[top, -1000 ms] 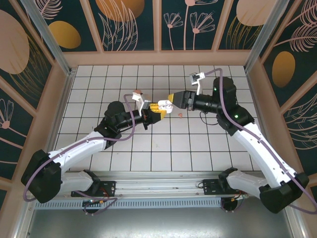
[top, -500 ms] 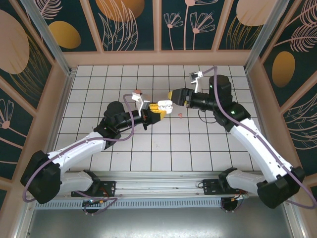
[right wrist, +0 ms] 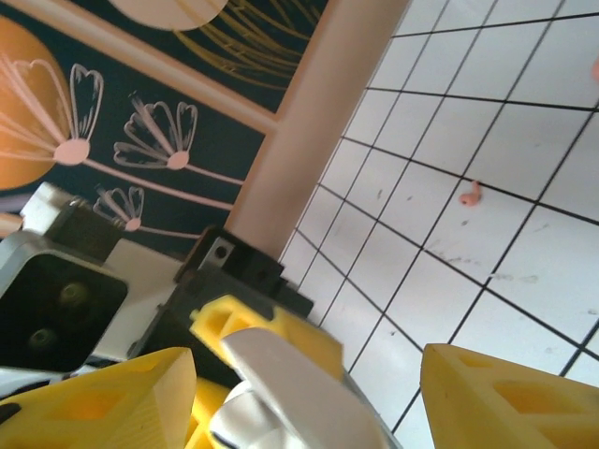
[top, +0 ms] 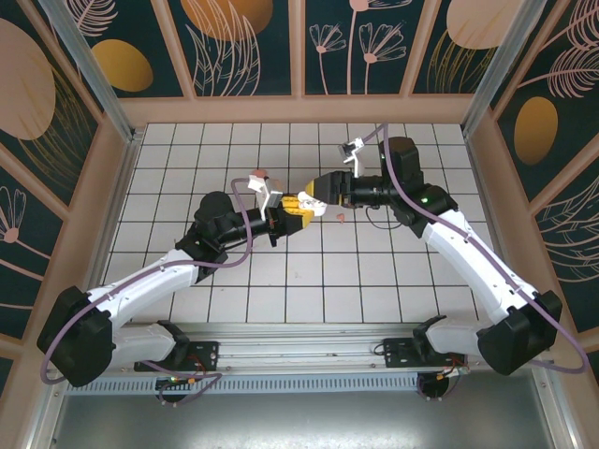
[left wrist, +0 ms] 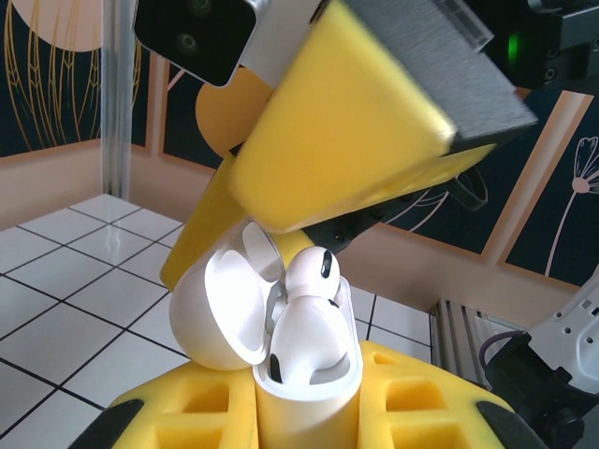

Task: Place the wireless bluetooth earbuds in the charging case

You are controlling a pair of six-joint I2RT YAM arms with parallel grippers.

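Note:
My left gripper (left wrist: 305,412) is shut on a white charging case (left wrist: 309,379), which it holds upright with the lid (left wrist: 223,313) swung open to the left. Two white earbuds (left wrist: 314,323) sit in the case's wells, one (left wrist: 315,271) behind the other. My right gripper (right wrist: 309,412) is open, its yellow fingers (right wrist: 505,402) spread on either side of the lid (right wrist: 290,383) just above the case. In the top view the two grippers meet at mid-table, the left gripper (top: 298,214) under the right gripper (top: 316,192). A salmon-pink earbud (top: 341,218) lies on the tiles beside them.
The same pink earbud (right wrist: 471,195) lies loose on the white tiled floor (top: 374,271). A second pink piece (top: 260,173) lies beyond the left wrist. Pink wooden walls (top: 299,109) ring the tiled area, with open tiles near the front.
The right arm's wrist has swung left and toward the back wall while its fingers stayed over the case. Its jaws have spread a little wider. The left arm holds still.

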